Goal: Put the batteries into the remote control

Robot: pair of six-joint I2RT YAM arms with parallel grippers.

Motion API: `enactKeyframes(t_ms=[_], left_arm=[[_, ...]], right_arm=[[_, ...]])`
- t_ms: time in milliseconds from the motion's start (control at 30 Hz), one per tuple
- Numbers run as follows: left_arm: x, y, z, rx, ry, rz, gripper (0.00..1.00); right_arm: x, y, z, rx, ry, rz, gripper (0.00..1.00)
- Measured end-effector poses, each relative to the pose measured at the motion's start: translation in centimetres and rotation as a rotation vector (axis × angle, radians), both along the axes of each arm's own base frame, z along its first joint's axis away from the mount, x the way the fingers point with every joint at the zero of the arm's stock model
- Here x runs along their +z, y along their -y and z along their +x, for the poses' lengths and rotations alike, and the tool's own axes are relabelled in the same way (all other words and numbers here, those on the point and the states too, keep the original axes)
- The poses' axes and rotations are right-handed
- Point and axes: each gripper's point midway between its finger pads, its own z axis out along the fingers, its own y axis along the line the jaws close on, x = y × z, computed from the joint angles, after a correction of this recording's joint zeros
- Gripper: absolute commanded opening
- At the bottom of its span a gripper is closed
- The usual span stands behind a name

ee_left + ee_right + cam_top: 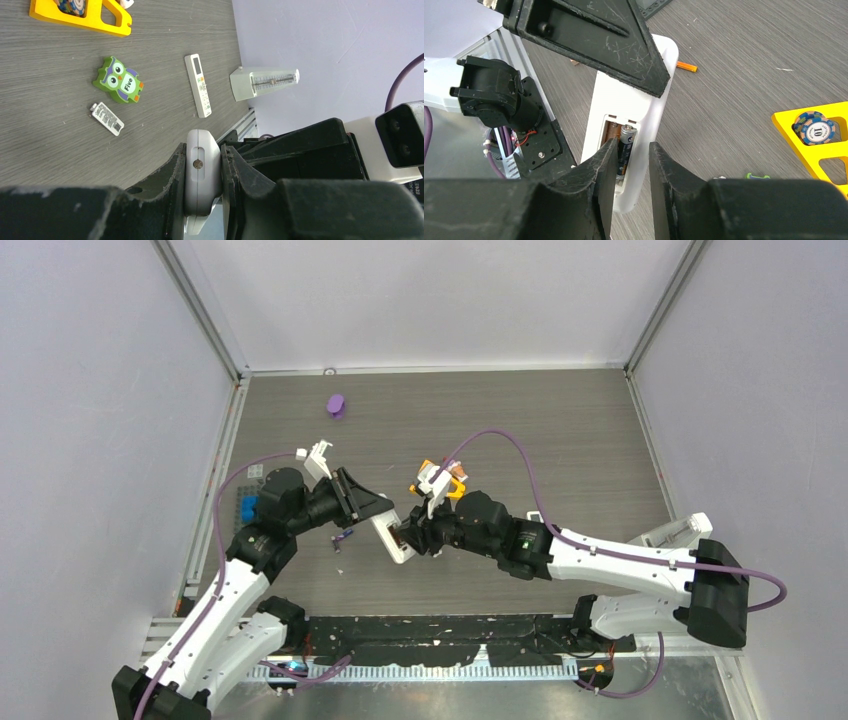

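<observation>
My left gripper (202, 185) is shut on the white remote control (202, 172), holding it above the table at the centre (393, 537). In the right wrist view the remote control (656, 100) shows its open battery bay, with a dark battery (626, 145) lying in it and a brownish-orange shape (611, 132) beside it. My right gripper (631, 165) hovers just over the bay's lower end, jaws slightly apart and the battery between them. A thin orange cylinder (686, 66) lies on the table beyond the remote.
A second white remote (198, 85), a green owl block (118, 80), a small white barcode piece (107, 118) and a metronome (262, 82) lie on the table. A yellow tray (819, 135) holds a poker chip (811, 126). A purple object (336, 405) sits far back.
</observation>
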Motion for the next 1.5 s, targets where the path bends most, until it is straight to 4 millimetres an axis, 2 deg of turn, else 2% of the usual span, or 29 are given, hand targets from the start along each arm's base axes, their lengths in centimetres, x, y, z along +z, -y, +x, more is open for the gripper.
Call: enactKeyframes(t_ms=[200,500,533,667,800,900,1033,1267,1333,1500], left_arm=[[-0.1,0.0,0.1,-0.001,0.004,0.005,0.00],[0.0,0.2,-0.3,-0.024,0.000,-0.001,0.00],[0.0,0.2,-0.3,-0.027,0.000,-0.001,0.00],[-0.1,0.2,-0.4,-0.032,0.004,0.002,0.00],[-0.2,0.2,-0.3,-0.036,0.010,0.009,0.00],[-0.2,0.2,-0.3,-0.041,0.023,0.017,0.00],[-0.2,0.3,-0.4,-0.057,0.042,0.024,0.00],[0.2,0.5,-0.6,-0.087,0.084,0.024,0.00],[0.3,0.5,-0.7,-0.092,0.086,0.023,0.00],[0.4,0.5,-0.9,-0.096,0.091,0.020,0.00]], right_arm=[[-0.1,0.0,0.1,-0.009,-0.005,-0.004,0.39],[-0.5,0.6,0.0,-0.017,-0.031,-0.019,0.66],[-0.2,0.8,0.1,-0.021,-0.039,-0.011,0.72],[1.1,1.3,0.1,-0.004,-0.081,0.044,0.85],[3.2,1.8,0.2,0.022,-0.160,0.146,0.89],[4.2,2.0,0.7,0.024,-0.235,0.218,0.90],[4.4,2.4,1.4,0.016,-0.359,0.281,0.90],[2.1,1.0,1.0,0.040,-0.545,0.283,0.86],[1.3,0.8,0.9,0.041,-0.582,0.277,0.83],[0.5,0.6,0.7,0.044,-0.630,0.275,0.63]])
